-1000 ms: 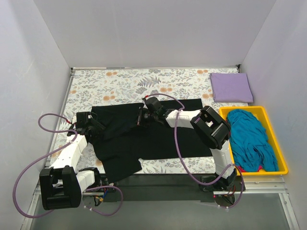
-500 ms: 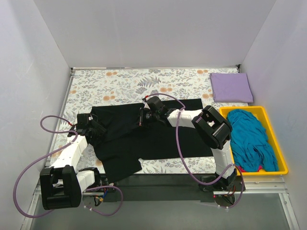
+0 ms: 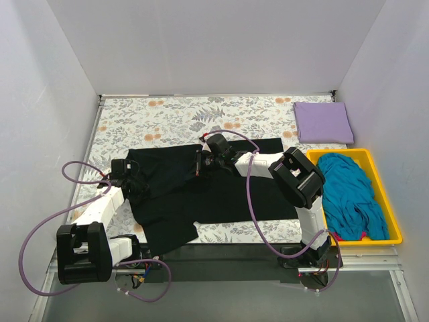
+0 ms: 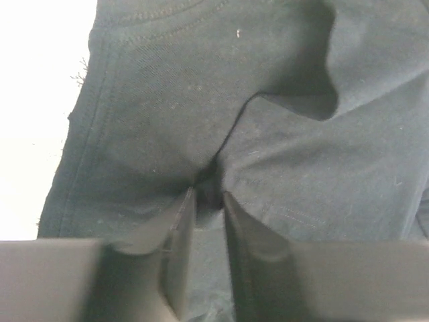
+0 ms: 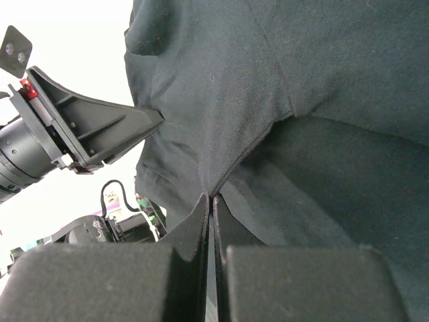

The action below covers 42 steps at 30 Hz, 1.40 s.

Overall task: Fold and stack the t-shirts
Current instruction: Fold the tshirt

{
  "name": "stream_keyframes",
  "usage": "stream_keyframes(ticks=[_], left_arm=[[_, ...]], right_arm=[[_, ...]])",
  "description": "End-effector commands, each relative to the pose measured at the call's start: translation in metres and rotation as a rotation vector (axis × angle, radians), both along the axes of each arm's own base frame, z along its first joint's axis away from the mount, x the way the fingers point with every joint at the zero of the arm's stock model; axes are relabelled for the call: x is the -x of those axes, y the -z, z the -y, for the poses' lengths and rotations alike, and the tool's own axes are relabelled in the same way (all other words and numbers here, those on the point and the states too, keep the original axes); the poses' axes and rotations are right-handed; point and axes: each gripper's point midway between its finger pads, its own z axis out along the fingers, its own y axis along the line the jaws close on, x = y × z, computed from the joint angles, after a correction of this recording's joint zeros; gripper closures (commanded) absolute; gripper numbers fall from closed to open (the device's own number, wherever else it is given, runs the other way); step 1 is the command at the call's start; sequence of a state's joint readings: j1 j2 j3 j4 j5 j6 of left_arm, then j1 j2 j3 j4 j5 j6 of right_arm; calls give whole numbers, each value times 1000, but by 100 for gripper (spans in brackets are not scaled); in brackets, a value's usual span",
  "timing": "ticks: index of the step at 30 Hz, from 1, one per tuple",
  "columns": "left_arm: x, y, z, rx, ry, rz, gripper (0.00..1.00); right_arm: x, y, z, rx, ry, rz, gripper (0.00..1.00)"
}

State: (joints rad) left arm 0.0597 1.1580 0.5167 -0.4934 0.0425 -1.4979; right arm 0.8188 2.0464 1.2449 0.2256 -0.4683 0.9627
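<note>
Black t-shirt point(image 3: 214, 198) is pinched at one fold by left claw point(image 4: 208, 201), at another by right claw point(image 5: 212, 201), the right clamped tight, the left still closing.

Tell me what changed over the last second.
Very little. The left arm turned slightly at its lower joints, and the left gripper barely shifted. It has been closing, and the right gripper stays shut, on the black shirt, whose fold looks the same. The lavender shirt, the tray and the teal shirt did not move.
</note>
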Motion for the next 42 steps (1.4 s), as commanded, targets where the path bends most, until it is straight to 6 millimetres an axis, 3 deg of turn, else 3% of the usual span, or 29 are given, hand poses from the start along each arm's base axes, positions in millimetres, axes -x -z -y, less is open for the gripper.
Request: stream_keyframes(ticks=[1, 3, 6, 15, 22, 33, 42], left_arm=[[-3, -6, 4, 11, 16, 16, 81], [-3, -11, 6, 13, 22, 26, 93], [-5, -20, 8, 19, 26, 43, 100], [5, -31, 12, 46, 11, 13, 100], [18, -21, 15, 70, -6, -49, 99], [24, -9, 30, 152, 15, -77, 93], [29, 1, 31, 158, 17, -114, 93]], right_arm=[[0, -15, -2, -27, -27, 21, 99], [-1, -16, -2, -27, -26, 27, 99], [-3, -18, -1, -26, -25, 38, 99], [-3, -8, 6, 4, -33, 24, 99], [-6, 2, 13, 44, -52, 26, 99], [-11, 21, 15, 99, -79, 41, 99], [-16, 21, 15, 127, -90, 71, 99]])
